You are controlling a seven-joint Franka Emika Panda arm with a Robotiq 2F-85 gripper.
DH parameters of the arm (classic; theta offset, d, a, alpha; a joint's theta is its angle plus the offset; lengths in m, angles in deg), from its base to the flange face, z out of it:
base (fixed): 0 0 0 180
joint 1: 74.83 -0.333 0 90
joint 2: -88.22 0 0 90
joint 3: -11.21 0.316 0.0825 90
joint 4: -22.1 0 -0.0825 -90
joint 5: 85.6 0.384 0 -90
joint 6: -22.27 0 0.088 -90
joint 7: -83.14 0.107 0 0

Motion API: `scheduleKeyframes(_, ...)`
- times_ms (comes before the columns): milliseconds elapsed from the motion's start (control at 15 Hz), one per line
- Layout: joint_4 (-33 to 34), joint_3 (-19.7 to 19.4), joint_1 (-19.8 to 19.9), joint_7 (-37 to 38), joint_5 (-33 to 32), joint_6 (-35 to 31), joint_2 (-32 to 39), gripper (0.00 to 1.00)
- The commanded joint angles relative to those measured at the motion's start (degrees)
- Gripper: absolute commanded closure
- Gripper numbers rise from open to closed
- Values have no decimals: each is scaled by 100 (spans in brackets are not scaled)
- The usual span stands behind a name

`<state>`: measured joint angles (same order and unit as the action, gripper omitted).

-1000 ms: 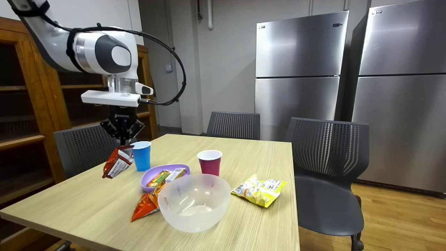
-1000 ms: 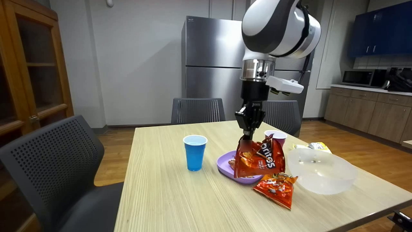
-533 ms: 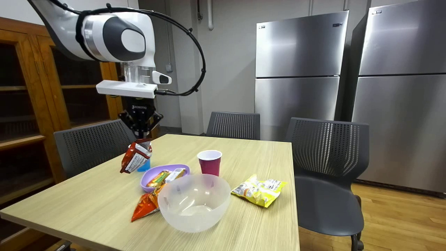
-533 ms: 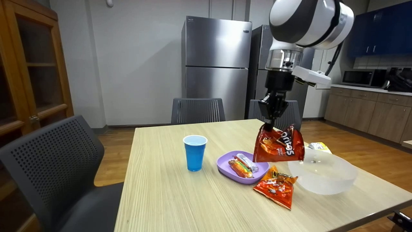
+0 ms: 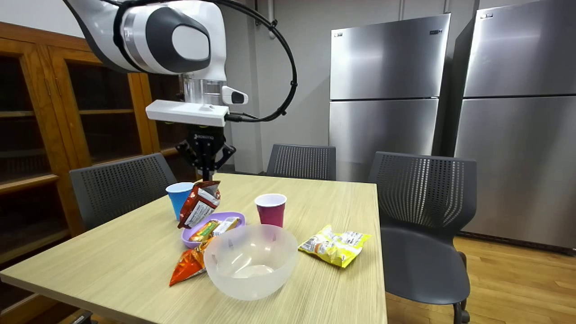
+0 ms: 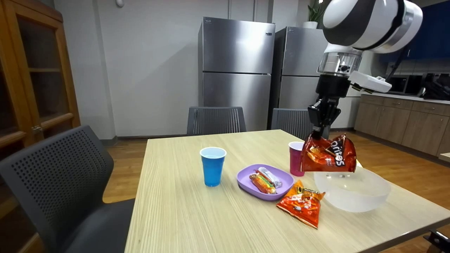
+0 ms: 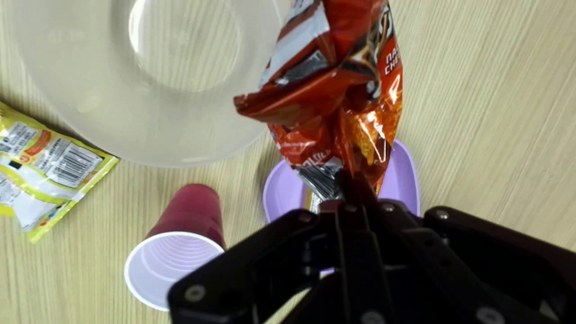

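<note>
Holding red Doritos bag [image 6: 328, 155] aloft over table [image 6: 182, 203] — fingers [image 7: 363, 191] pinching its edge; frosted bowl [image 5: 252, 285], maroon cup [image 5: 272, 214] near.

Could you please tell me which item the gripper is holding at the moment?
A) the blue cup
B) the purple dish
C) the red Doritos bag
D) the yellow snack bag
C: both exterior views show the red Doritos bag hanging from the closed gripper, raised above the table.
</note>
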<state>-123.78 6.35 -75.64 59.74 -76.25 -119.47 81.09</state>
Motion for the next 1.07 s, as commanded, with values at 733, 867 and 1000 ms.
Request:
scheduleKeyframes(733, -602, -768, 645, -38, 47, -750, 91, 100)
scheduleKeyframes(867, -582, -806, 690, -34, 83, -844, 221, 100)
scheduleKeyframes(1000, -557, -819, 724, -24, 99, -938, 344, 100)
